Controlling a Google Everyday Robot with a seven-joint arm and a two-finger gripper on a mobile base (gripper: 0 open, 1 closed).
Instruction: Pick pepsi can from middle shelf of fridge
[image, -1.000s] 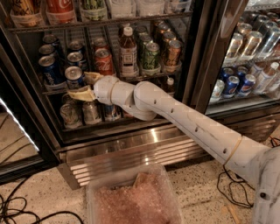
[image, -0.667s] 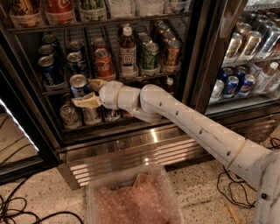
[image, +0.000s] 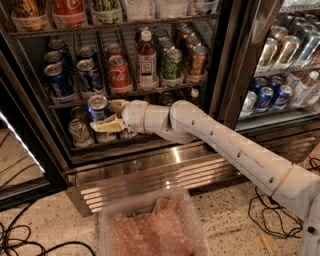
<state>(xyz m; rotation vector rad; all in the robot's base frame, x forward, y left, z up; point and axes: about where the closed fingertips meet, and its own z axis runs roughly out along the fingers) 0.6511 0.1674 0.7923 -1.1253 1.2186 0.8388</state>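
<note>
The fridge (image: 150, 175) stands open before me. My gripper (image: 108, 115) is shut on a dark-blue pepsi can (image: 98, 107) with a silver top. It holds the can upright just below and in front of the middle shelf (image: 155, 92), at its left part. Other pepsi cans (image: 56, 80) still stand in the left lanes of that shelf. Beside them are a red Coca-Cola can (image: 119, 73), a brown bottle (image: 146, 57) and a green can (image: 173, 63). My arm reaches in from the lower right.
Cans (image: 80, 132) stand on the lower shelf behind the held can. A clear plastic bin (image: 150, 227) sits on the floor in front of the fridge. The black door post (image: 226, 60) separates a second cooler (image: 280, 75) at right. Cables (image: 20, 240) lie on the floor.
The gripper with the pepsi can has moved down and to the right, out from the middle shelf's left lane towards the front. The arm has drawn back with it.
</note>
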